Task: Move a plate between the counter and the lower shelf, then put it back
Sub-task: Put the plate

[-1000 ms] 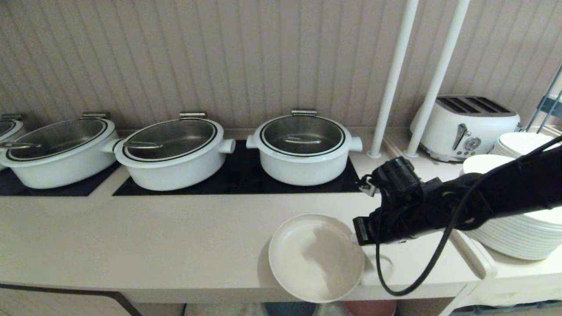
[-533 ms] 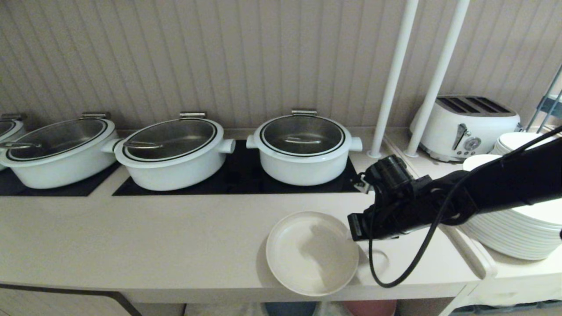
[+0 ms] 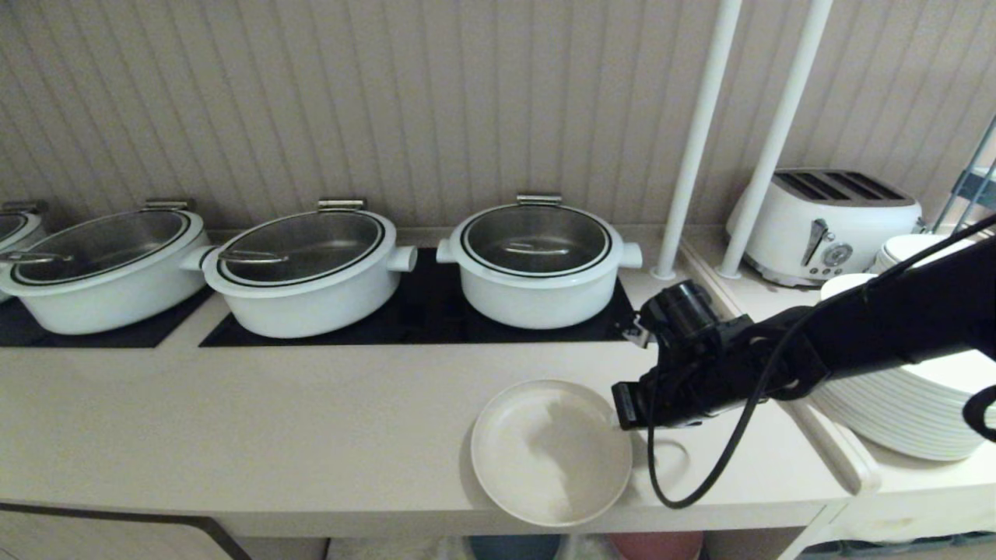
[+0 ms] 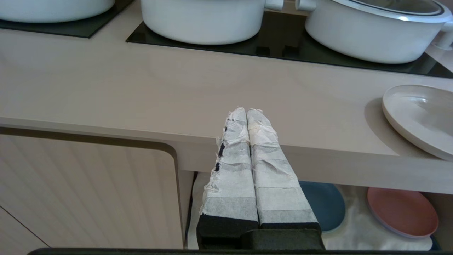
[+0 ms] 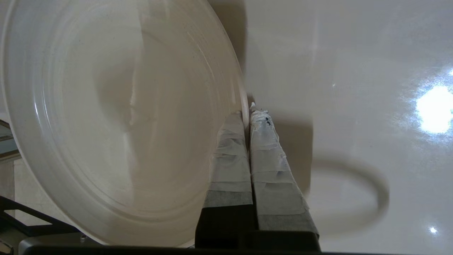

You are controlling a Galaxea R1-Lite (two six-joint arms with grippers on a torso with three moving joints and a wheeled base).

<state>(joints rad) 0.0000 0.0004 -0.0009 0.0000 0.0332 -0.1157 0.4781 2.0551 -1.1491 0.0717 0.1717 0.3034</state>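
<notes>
Head view, right arm: reaches in from the right, low and nearly level over the desk [image 3: 233,420], wrist bent toward the plate [image 3: 548,451].
Head view, plate: near the desk's front edge, in front of the rightmost pot [image 3: 537,264].
Head view, right tool [image 3: 622,406]: at the plate's right rim.
Right wrist view, right tool [image 5: 247,115]: taped fingers [image 5: 230,152] pinched on the plate's [image 5: 106,106] rim.
Left wrist view, left tool [image 4: 246,112]: fingers pressed together, empty, in front of the desk's [image 4: 141,88] edge; lower shelf [image 4: 357,230] below holds a blue plate [image 4: 327,205] and a pink plate [image 4: 401,211].
</notes>
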